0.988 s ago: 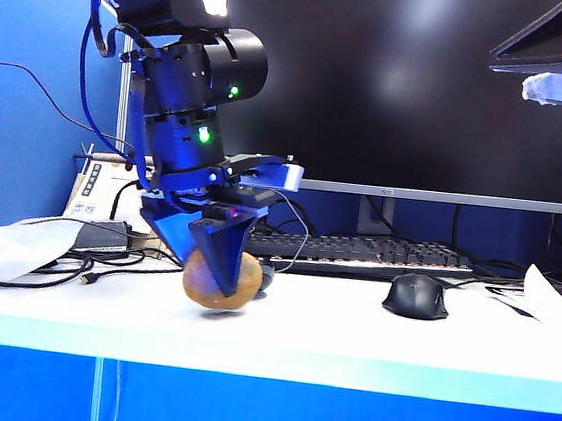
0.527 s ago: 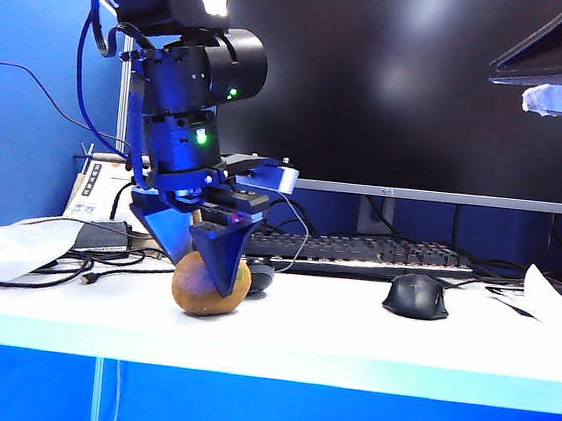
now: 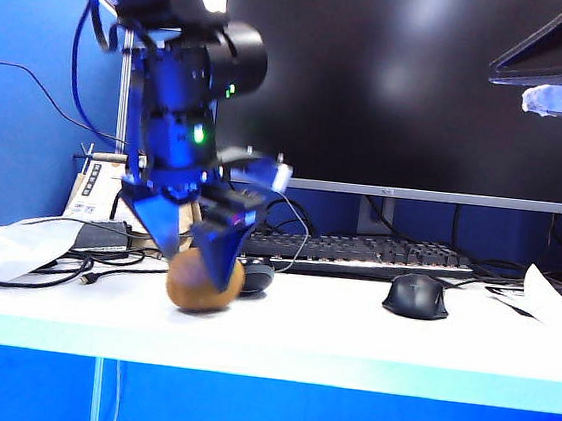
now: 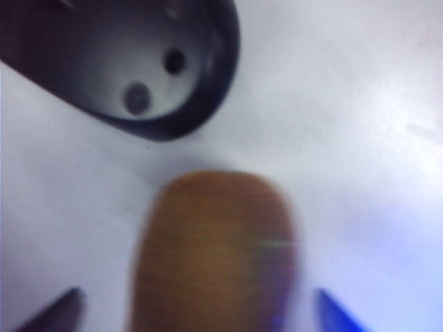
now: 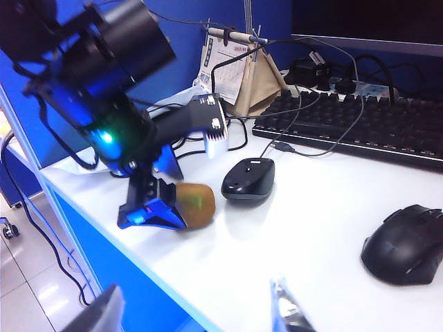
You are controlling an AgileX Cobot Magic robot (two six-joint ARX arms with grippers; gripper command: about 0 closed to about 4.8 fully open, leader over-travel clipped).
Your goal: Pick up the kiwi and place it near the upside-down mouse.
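Note:
The brown kiwi (image 3: 198,284) lies on the white table, just in front of the upside-down mouse (image 3: 257,276). My left gripper (image 3: 195,267) points down over it and is open, one blue finger on each side. In the left wrist view the kiwi (image 4: 218,249) sits between the fingertips with table showing on both sides, and the upside-down mouse (image 4: 131,69) lies just beyond it. The right wrist view shows the kiwi (image 5: 197,205) close beside the upside-down mouse (image 5: 248,178), with the left gripper (image 5: 173,204) around the fruit. My right gripper (image 5: 194,304) is open and empty above the table's front edge.
An all-black domed mouse (image 3: 417,295) sits to the right, also in the right wrist view (image 5: 408,242). A black keyboard (image 3: 357,251) and a monitor (image 3: 405,83) stand behind. Cables and papers (image 3: 16,243) lie at the left. The table's front edge (image 3: 266,355) is near.
The left gripper has lowered the kiwi onto the table and spread its fingers off it. The kiwi now lies a little further left. The right gripper has kept still.

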